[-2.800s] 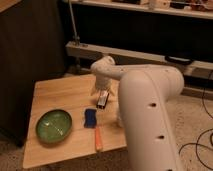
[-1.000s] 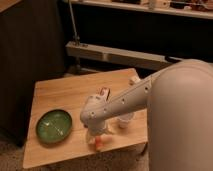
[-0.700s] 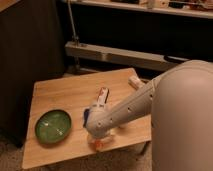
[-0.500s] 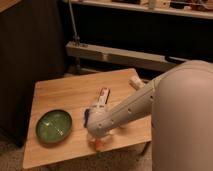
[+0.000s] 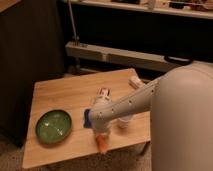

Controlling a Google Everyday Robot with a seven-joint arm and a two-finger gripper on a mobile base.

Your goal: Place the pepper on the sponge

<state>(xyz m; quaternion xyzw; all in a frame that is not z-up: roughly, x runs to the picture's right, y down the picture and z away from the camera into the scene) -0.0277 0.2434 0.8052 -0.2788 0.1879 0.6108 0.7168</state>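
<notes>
Camera view. The white arm is reaching in from 3 o'clock across the wooden table. Its claw is hanging low near the table's front edge, at about 6 o'clock from the table's centre. Whether the claw is apart, together or clamped on anything cannot be told, because the wrist is hiding it.

The pepper is lying on the table right under the claw, with its tapered end pointing toward 6 o'clock. Contact between the two cannot be made out. The sponge is lying flat at 11 o'clock from the pepper, apart from it, and the arm is covering its right side. The green bowl is sitting at 9 o'clock from the sponge. The black-and-white item is lying at 12 o'clock from the claw, beyond the arm.

Compared with 2.8 s ago, the arm is no longer standing upright at the back of the table and is now leaning down over the front. The sponge, then fully exposed, is now partly masked. Over the last half second the arm's wrist has shifted toward the back of the table, uncovering more of the pepper
</notes>
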